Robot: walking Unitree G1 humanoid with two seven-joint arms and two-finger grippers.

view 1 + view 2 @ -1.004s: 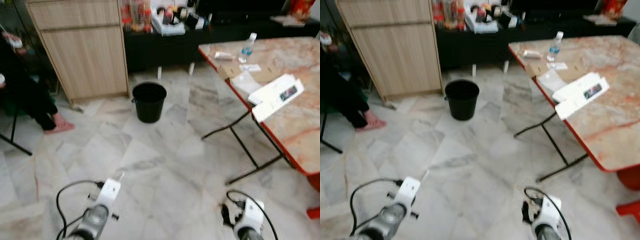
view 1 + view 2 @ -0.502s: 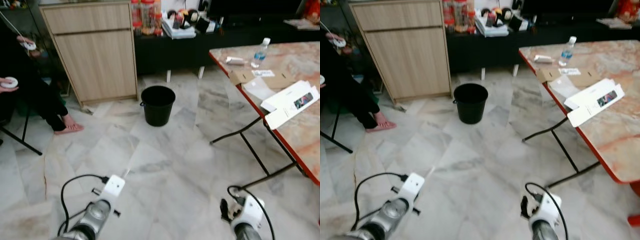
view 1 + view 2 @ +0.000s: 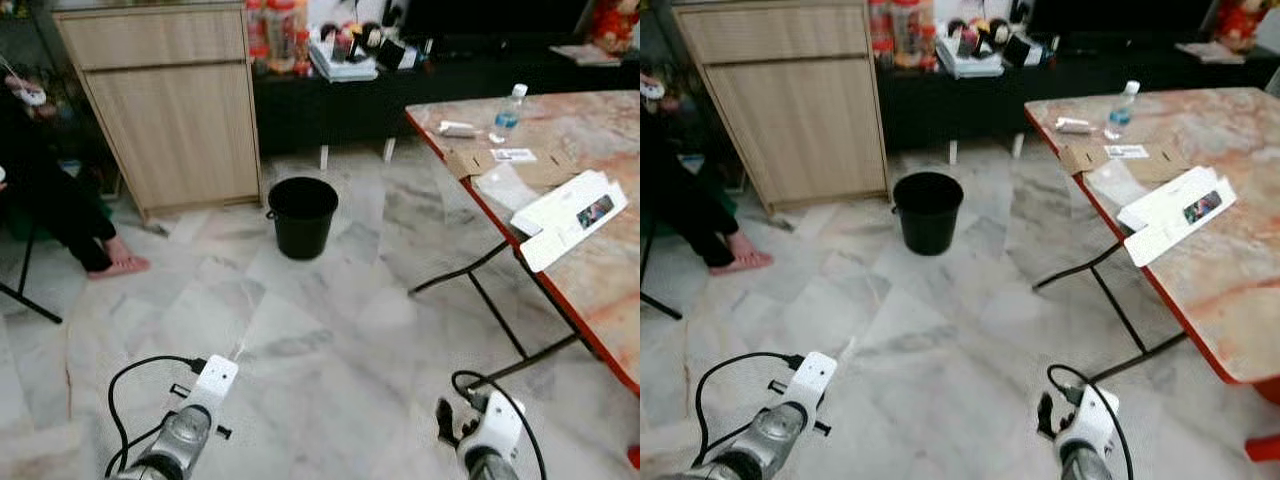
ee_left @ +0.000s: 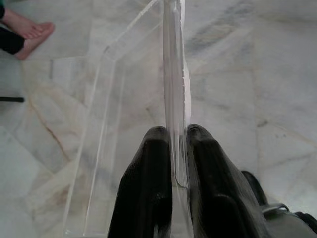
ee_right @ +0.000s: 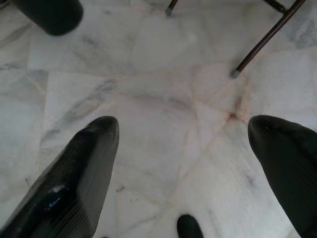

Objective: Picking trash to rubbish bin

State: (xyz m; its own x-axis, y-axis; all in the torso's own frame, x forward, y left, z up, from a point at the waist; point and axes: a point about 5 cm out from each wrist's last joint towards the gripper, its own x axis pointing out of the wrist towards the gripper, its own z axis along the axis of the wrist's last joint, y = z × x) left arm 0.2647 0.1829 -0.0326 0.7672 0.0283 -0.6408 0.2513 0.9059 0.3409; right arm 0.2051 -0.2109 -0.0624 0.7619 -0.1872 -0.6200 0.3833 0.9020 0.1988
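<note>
L tool (image 4: 173, 144) is clamped on a clear plastic tray (image 4: 129, 99), well above the floor; R tool (image 5: 183, 148) is wide open, empty. Whole view has swung vs 0.5 s ago: camera move, bin (image 3: 302, 216) unmoved, ahead centre-far. Approach looks underway, drop pending.

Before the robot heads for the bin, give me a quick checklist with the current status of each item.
1. Left gripper shut on clear plastic piece: ok.
2. Right gripper open and holding nothing: ok.
3. Bin upright with mouth open: ok.
4. Floor between robot and bin free of obstacles: ok.
5. Person's foot left of the path, apart from the bin: ok.
6. How full the bin is: cannot tell.
</note>
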